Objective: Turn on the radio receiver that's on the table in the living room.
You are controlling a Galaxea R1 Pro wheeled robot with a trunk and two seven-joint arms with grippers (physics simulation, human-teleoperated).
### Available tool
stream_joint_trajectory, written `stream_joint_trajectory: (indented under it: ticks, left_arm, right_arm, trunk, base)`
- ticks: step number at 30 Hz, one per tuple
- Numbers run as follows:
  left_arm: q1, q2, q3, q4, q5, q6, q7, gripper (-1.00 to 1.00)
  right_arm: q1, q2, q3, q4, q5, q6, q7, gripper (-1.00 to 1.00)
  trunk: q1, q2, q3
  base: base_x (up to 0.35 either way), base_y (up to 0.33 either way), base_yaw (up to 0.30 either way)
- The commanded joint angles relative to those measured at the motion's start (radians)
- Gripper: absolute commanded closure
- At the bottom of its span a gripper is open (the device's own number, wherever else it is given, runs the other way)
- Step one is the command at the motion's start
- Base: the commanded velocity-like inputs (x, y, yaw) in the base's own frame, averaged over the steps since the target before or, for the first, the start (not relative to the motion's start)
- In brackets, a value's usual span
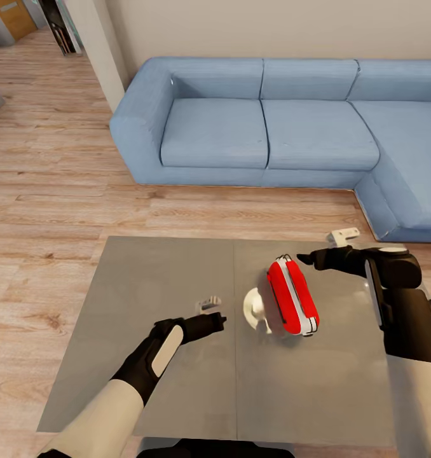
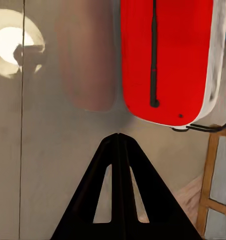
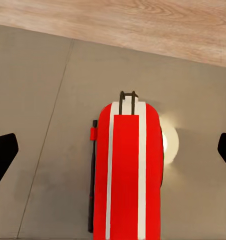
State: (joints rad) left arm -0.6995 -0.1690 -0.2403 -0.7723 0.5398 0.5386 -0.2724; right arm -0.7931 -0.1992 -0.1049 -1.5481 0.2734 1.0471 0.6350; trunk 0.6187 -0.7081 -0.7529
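Observation:
The red radio receiver [image 1: 293, 296] stands on its narrow edge on the glossy grey table [image 1: 152, 286], right of the middle, white edge band up. My left gripper [image 1: 220, 320] is shut and empty, low over the table a short way left of the radio. The left wrist view has its closed fingertips [image 2: 118, 137] pointing at the radio's red side [image 2: 165, 55], apart from it. My right gripper [image 1: 307, 257] hovers above the radio's far end. It is open wide, straddling the radio [image 3: 125, 170] from above without touching. The thin loop handle [image 3: 128, 100] shows.
A blue L-shaped sofa [image 1: 273, 127] runs behind the table and down the right side. Light wood plank floor [image 1: 50, 191] lies to the left and between the table and the sofa. A bright lamp reflection [image 1: 253, 308] sits on the tabletop beside the radio.

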Motion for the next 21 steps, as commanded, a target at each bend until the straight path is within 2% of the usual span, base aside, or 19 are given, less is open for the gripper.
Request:
stream_joint_trajectory:
  ticks: [1,4,8,9,10,15,21]
  left_arm:
    - [0.000,0.001,0.000,-0.002,-0.001,-0.001,-0.020,1.00]
    - [0.000,0.002,0.001,-0.004,-0.004,-0.008,-0.061,1.00]
    - [0.000,0.002,0.002,-0.004,-0.005,-0.006,-0.067,1.00]
    - [0.000,0.002,0.002,-0.004,-0.006,-0.005,-0.067,1.00]
    - [0.000,0.001,0.001,-0.009,-0.009,0.003,-0.065,1.00]
    - [0.000,0.002,-0.001,-0.036,-0.011,0.031,-0.065,1.00]
    - [0.000,0.002,0.000,-0.037,-0.012,0.029,-0.064,1.00]
  right_arm:
    - [0.000,-0.002,0.000,0.001,0.001,0.000,0.003,-1.00]
    - [0.000,-0.006,0.000,0.003,0.003,0.000,0.007,-1.00]
    - [0.016,-0.007,-0.001,0.003,0.005,0.000,0.008,-1.00]
    - [0.045,-0.007,-0.002,0.002,0.007,0.000,0.008,-1.00]
    - [0.113,-0.008,-0.005,0.003,0.009,0.000,0.008,-1.00]
    - [0.122,-0.008,-0.006,0.003,0.008,0.000,0.009,-1.00]
    - [0.123,-0.008,-0.006,0.005,0.006,0.000,0.008,-1.00]
  trunk:
    - [0.000,0.000,0.000]
    - [0.000,0.000,0.000]
    - [0.000,0.000,0.000]
    - [0.000,0.000,0.000]
    - [0.000,0.000,0.000]
    - [0.000,0.000,0.000]
    - [0.000,0.000,0.000]
  base:
    - [0.000,0.000,0.000]
    - [0.000,0.000,0.000]
    - [0.000,0.000,0.000]
    - [-0.009,0.000,0.000]
    - [-0.256,-0.091,0.000]
    - [-0.288,-0.087,0.000]
    - [-0.264,-0.058,0.000]
